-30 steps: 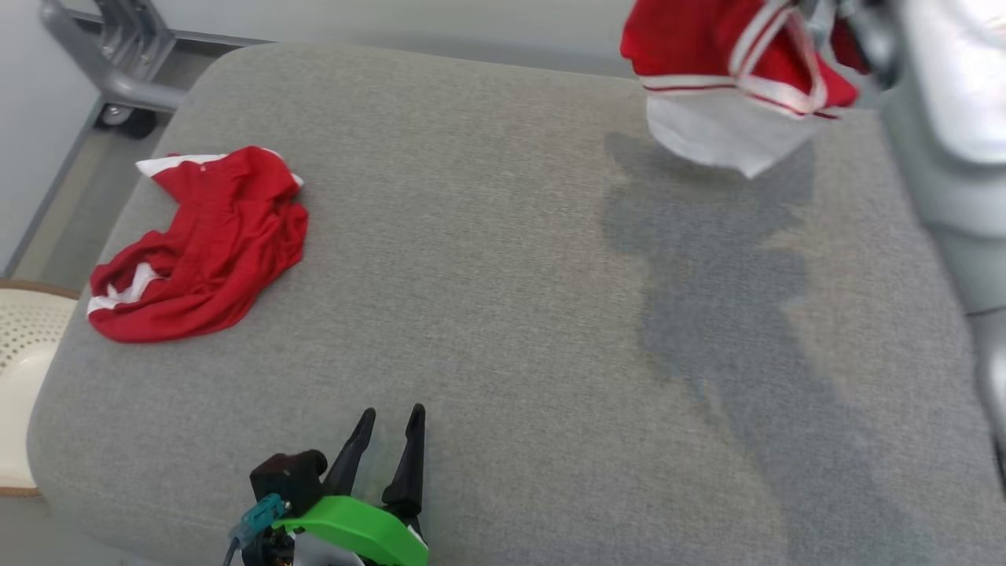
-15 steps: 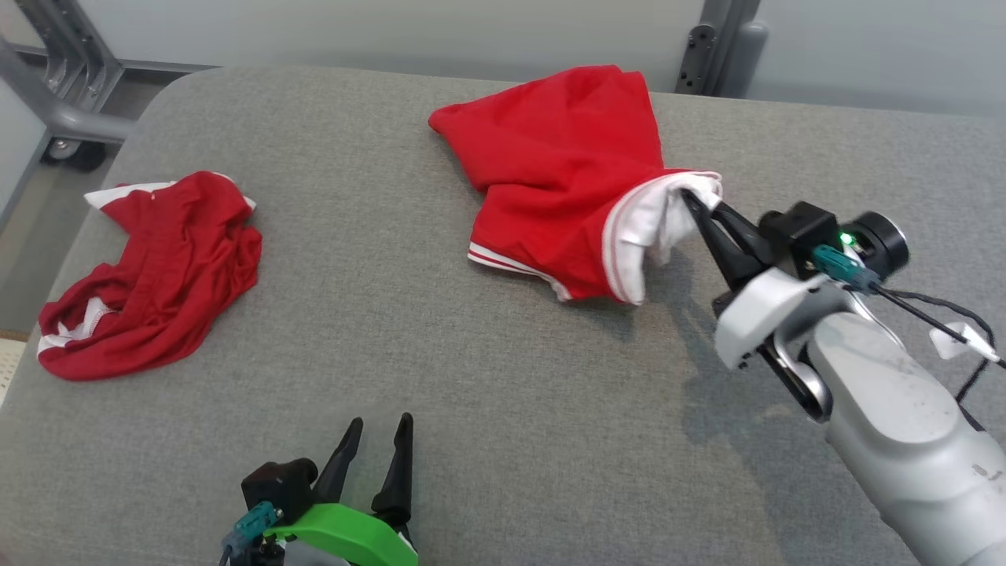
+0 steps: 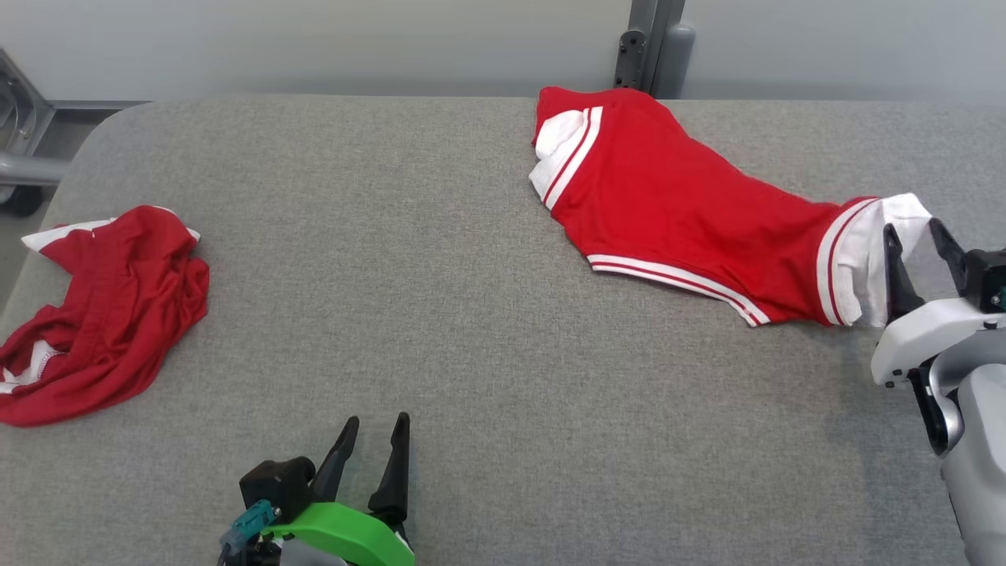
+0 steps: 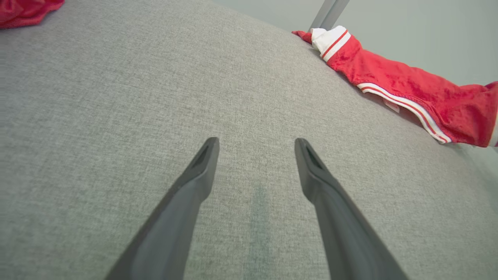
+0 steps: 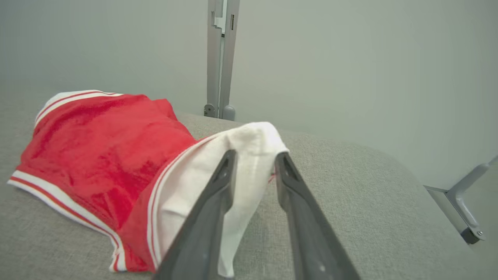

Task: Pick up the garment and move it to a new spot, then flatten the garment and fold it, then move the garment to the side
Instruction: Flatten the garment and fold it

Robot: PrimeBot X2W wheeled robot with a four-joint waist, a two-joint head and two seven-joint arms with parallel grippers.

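Observation:
A red garment [image 3: 676, 212] with white striped bands lies stretched out on the far right of the grey cushion [image 3: 471, 330]. Its white end band drapes up between the fingers of my right gripper [image 3: 913, 236], which stand apart, so the gripper is open. In the right wrist view, the white cloth hangs loosely between the fingers of that gripper [image 5: 255, 163], and the red garment [image 5: 105, 144] spreads to the left. My left gripper [image 3: 375, 428] hovers open near the front edge with nothing in it. In the left wrist view, the left gripper [image 4: 256, 146] is over bare cushion, and the garment [image 4: 397, 85] lies far off.
A second crumpled red garment [image 3: 102, 314] lies at the cushion's left edge, its corner showing as white cloth [image 4: 23, 9]. A grey metal post [image 3: 648, 43] stands behind the cushion; the same post [image 5: 220, 58] rises against the wall. A metal frame [image 3: 16, 157] sits at the far left.
The head camera has shifted. The garment has come down from the air onto the cushion and now lies stretched out. My right gripper drew it rightward and its fingers have parted.

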